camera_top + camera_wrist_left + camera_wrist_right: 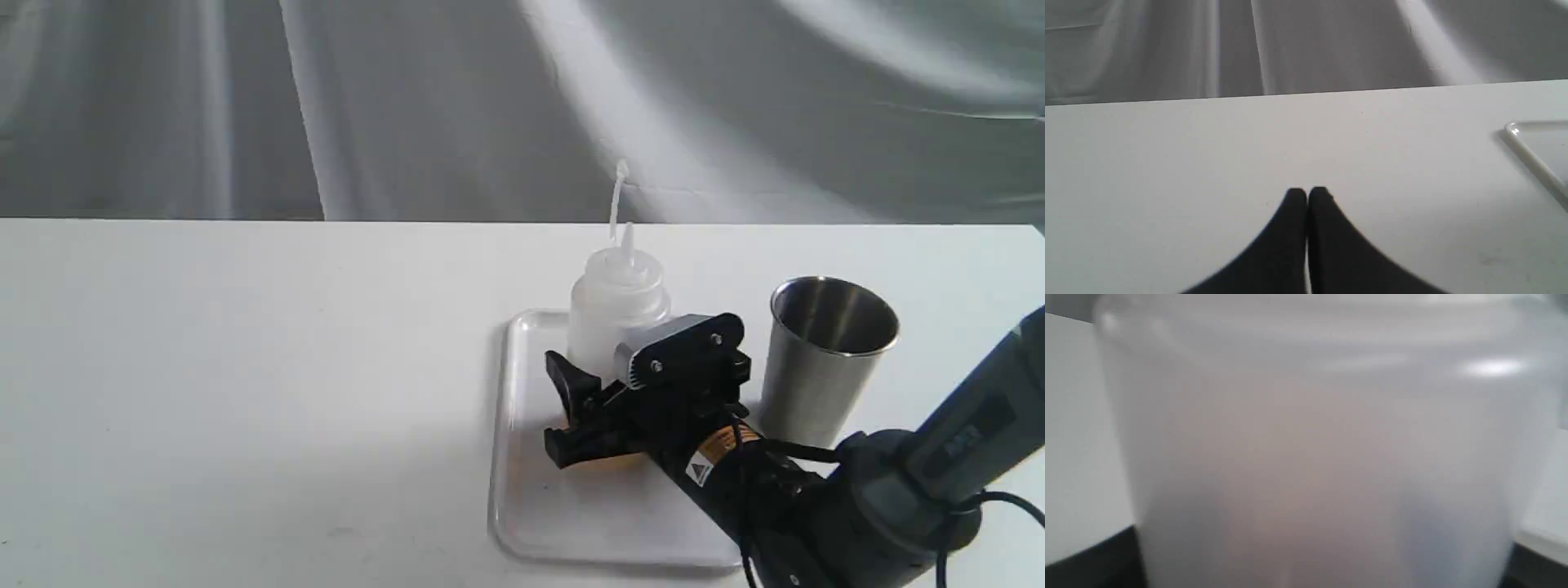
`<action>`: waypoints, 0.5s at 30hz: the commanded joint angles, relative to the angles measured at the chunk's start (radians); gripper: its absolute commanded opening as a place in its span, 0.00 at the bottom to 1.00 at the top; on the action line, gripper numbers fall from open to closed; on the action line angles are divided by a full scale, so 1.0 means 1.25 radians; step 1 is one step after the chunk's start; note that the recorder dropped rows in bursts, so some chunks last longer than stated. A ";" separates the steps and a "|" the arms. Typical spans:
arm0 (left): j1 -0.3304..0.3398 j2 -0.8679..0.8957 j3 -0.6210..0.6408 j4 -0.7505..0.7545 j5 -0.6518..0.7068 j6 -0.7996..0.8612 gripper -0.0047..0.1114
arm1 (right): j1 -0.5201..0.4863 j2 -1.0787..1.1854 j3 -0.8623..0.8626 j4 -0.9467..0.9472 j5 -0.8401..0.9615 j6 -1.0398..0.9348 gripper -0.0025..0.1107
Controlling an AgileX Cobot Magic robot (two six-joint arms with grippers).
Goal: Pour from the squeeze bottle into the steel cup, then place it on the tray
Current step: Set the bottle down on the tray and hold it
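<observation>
The squeeze bottle [614, 314] stands upright on the tray [571, 514], its nozzle pointing up and the cap strap rising above it. My right gripper [565, 413] is around its lower body, one finger on each side, shut on it. An amber tint shows under the gripper. The bottle's cloudy wall [1314, 449] fills the right wrist view, with dark fingers [1086, 563] at both lower corners. To the right of the tray, the steel cup [824, 359] stands upright on the table. My left gripper [1307, 192] is shut and empty, well above bare table.
A corner of the tray [1531, 151] shows in the left wrist view. The white table [245, 392] ends at a far edge before a grey draped cloth [408, 106]. My right arm [914, 482] comes in from the lower right, close to the cup.
</observation>
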State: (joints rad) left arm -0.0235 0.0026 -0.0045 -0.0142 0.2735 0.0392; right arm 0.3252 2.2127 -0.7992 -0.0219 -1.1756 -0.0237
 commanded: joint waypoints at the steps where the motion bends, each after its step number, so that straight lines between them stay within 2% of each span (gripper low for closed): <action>1: 0.001 -0.002 0.004 -0.001 -0.006 -0.002 0.04 | 0.001 -0.006 -0.005 0.012 -0.036 0.002 0.02; 15: 0.001 -0.002 0.004 -0.001 -0.006 -0.004 0.04 | 0.001 0.022 -0.005 0.025 -0.036 0.007 0.02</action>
State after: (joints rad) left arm -0.0235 0.0026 -0.0045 -0.0142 0.2735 0.0392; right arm 0.3252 2.2377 -0.8009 0.0000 -1.2133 -0.0237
